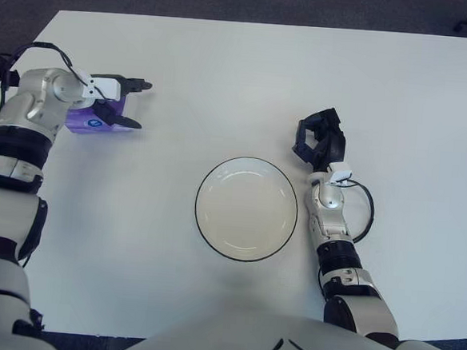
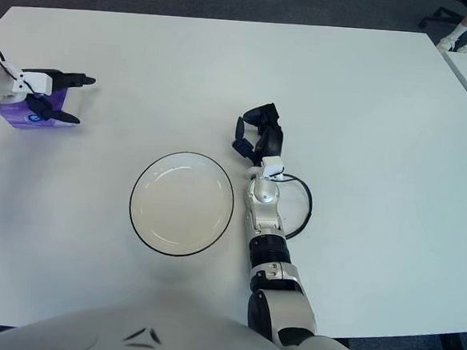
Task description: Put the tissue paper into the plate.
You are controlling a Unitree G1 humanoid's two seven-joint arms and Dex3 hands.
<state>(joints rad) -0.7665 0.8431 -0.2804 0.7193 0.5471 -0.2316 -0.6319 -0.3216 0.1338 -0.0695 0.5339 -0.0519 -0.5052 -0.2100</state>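
Left hand (image 1: 120,101) around tissue pack (image 1: 91,119)

I saw a purple tissue pack (image 1: 89,118) with a small blue-and-white mark on its side. My plate (image 1: 246,209) was cream-white with a thin black rim. The table (image 1: 249,72) was plain white, the floor (image 1: 230,0) beyond it dark grey. Both hands' fingers (image 1: 134,81) were black.

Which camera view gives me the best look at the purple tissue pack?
The left eye view shows it best: the purple tissue pack sits clear of the frame edge, under the left hand, with the forearm covering part of it. In the right eye view the pack lies close to the left edge, with the forearm cut off there.
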